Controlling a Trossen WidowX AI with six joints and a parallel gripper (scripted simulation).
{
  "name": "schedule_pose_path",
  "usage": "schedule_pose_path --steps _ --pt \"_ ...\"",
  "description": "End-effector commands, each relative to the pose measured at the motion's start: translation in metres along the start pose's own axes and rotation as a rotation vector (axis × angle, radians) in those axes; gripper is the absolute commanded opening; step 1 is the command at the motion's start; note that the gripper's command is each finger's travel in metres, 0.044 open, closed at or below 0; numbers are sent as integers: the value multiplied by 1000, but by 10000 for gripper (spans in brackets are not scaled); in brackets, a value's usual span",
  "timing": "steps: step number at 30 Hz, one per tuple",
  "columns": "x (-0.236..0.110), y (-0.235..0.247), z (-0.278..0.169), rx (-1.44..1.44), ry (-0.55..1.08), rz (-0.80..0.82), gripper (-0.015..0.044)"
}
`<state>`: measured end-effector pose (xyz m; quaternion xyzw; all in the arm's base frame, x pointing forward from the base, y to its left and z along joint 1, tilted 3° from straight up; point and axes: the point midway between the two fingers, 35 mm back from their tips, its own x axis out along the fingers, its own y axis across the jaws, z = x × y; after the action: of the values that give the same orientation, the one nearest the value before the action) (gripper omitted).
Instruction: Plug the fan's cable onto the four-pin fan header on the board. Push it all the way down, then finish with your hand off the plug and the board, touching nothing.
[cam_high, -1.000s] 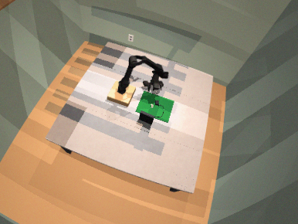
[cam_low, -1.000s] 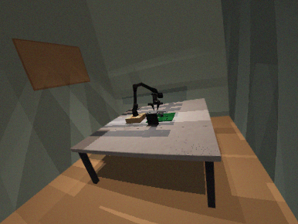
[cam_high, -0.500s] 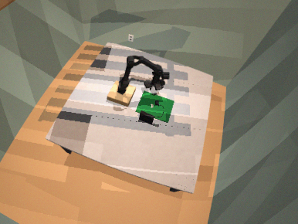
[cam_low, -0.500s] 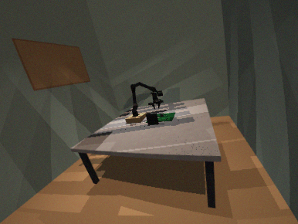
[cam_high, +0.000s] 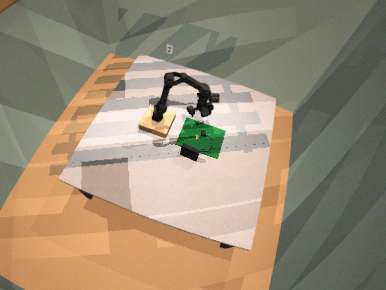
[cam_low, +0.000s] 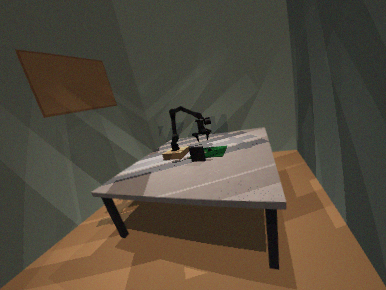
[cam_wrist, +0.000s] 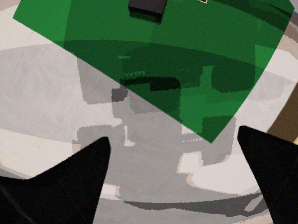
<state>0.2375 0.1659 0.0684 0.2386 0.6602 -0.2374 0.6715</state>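
Observation:
The green board (cam_high: 216, 134) (cam_low: 216, 148) (cam_wrist: 93, 36) lies flat on the table. The pale four-pin header (cam_high: 204, 133) stands on it with nothing on it. The black fan (cam_high: 190, 151) (cam_low: 197, 153) stands upright at the board's near edge. My gripper (cam_wrist: 176, 139) (cam_high: 203, 116) (cam_low: 202, 135) is open wide and empty. It hangs above the board's far edge, clear of the plug and the board.
The arm's base stands on a wooden block (cam_high: 169, 128) (cam_low: 176, 155) left of the board. The grey table (cam_high: 200, 200) (cam_low: 225, 180) stretches wide to the front and right. A wooden floor lies below.

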Motion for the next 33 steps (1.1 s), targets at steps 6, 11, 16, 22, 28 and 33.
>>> schedule_pose_path --steps 6,11,16,22,28,33 --pt "0 0 0 4 -4 -3 440" --pt "0 0 0 4 -4 -3 440" --pt "0 1 7 21 17 0 387" --pt "0 5 76 211 167 36 230" --pt "0 -5 131 350 284 96 210" --pt "0 -5 131 350 284 96 210"
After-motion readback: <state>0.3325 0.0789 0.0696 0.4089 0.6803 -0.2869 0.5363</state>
